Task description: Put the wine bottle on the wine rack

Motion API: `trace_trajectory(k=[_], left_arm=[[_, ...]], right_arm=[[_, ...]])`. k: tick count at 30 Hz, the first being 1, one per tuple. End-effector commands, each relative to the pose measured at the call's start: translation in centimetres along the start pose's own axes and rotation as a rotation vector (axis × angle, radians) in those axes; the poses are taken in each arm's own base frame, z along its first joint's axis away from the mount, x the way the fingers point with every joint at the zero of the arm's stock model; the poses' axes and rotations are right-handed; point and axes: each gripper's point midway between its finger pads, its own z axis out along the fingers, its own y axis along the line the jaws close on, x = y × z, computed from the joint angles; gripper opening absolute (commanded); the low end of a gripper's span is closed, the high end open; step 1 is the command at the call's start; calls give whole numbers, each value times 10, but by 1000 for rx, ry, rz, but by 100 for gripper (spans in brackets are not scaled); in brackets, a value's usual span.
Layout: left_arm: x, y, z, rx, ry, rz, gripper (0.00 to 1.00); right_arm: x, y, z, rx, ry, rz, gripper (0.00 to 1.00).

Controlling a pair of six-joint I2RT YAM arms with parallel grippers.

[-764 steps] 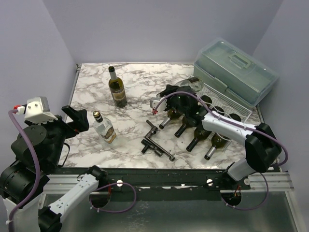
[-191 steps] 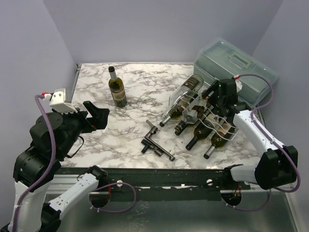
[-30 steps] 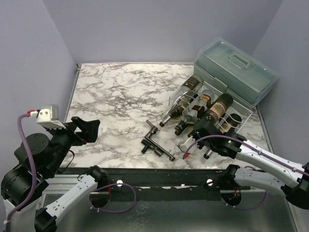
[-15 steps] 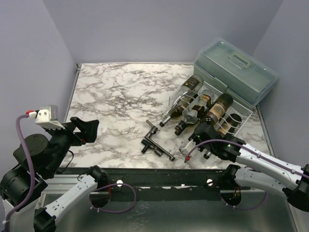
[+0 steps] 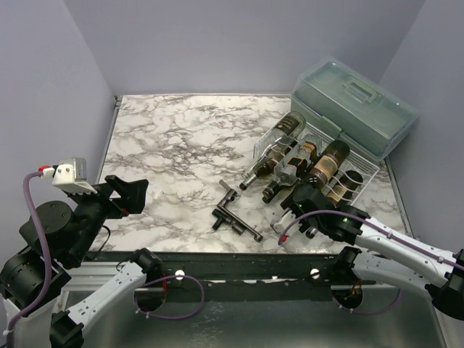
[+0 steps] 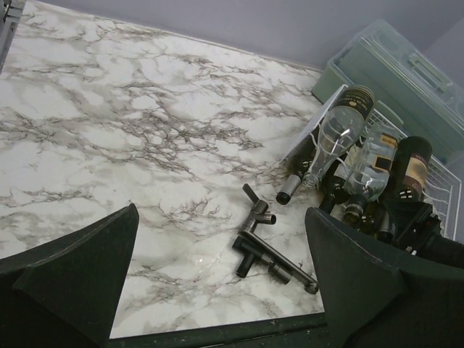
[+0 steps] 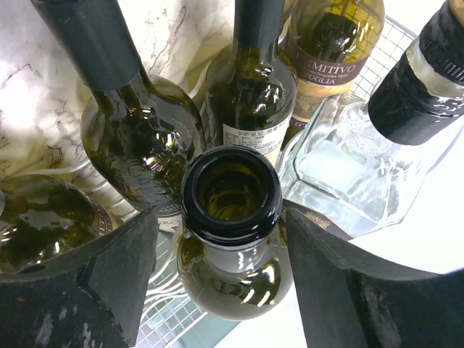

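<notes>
Your right gripper sits at the near end of the rack, low over the table. Its jaws are apart. In the right wrist view the fingers stand on either side of the bottle, whose open mouth faces straight into the camera. You can see a sliver of space between the left finger and the glass. The right finger is so close that you cannot tell whether it touches.

From above, the bottle lies in the rack on top of the other bottles, toward the rack's right side. Its base points at the box and its neck points down toward your gripper. A clear bottle lies just beside it.

Your left gripper hangs spread wide over the near left of the table, well away from the rack, holding nothing. A dark metal tool lies on the marble between the two arms.
</notes>
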Motion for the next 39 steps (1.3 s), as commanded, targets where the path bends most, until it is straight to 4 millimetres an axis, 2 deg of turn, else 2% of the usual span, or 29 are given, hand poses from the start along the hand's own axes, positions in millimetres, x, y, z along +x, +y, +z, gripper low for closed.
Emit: trace_trajectory(k=[1, 3, 4, 5, 13, 16, 25, 28, 31, 33, 37, 39], left_arm=[[-2, 5, -4, -16, -5, 12, 99], [-3, 4, -3, -17, -2, 12, 99], [-3, 4, -3, -16, -2, 11, 99], [-4, 4, -2, -19, -1, 10, 99], [-7, -1, 6, -33, 15, 15, 99], [-10, -4, 11, -41, 20, 15, 99], [-19, -18, 37, -69, 32, 3, 99], [-25, -25, 46, -67, 23, -10, 99], [-31, -30, 54, -67, 8, -18, 99], [-36, -32, 58, -73, -7, -24, 99], [-48, -34, 64, -94, -41, -24, 99], [-53, -34, 67, -105, -50, -19, 99]], right_arm=[[-2, 2, -3, -1, -26, 21, 74], [-3, -3, -7, 8, -44, 37, 81], [-5, -4, -10, 7, -58, 54, 98], [-7, -8, -13, 14, -81, 66, 100], [-13, -4, -38, 10, -158, 112, 100], [-16, -8, -53, 36, -206, 146, 100], [-22, -35, -118, 222, -406, 365, 100], [-15, -66, -149, 397, -490, 560, 100], [7, -107, -191, 645, -581, 868, 100], [23, -125, -220, 750, -666, 1102, 100], [50, -142, -256, 849, -760, 1466, 100], [75, -143, -262, 939, -737, 1716, 100]])
